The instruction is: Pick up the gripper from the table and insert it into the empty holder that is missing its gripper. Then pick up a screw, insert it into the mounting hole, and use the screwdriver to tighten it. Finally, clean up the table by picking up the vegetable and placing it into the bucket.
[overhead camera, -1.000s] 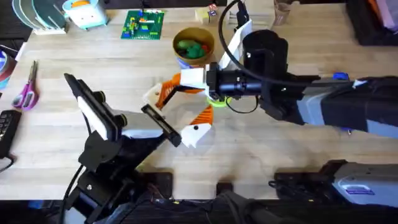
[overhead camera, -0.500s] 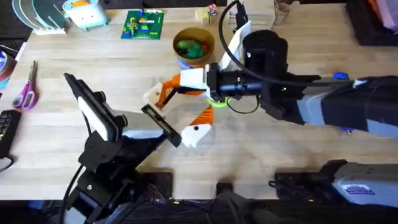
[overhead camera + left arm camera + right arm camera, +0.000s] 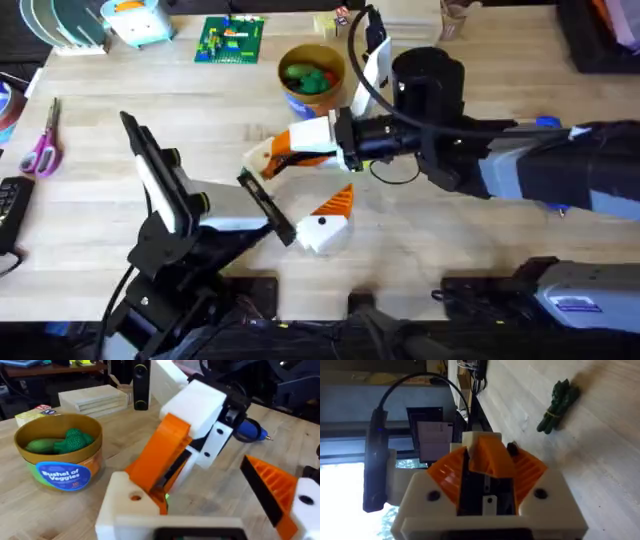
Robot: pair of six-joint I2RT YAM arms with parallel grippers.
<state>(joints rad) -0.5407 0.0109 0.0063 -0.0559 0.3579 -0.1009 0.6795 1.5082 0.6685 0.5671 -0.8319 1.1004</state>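
So the right gripper is pinched down on the orange wedge and has it right up against the bare white holder, which is one finger of the left gripper. That one's spread wide, its other finger wearing its orange tip. From the left wrist view the wedge looks tilted against the holder, so we think it could jam or skid off instead of seating. Push too hard and the left arm might just get shoved aside. If the pinch slips, the wedge drops on the table. The vegetable lies on the wood, the screwdriver and bucket sit nearby.
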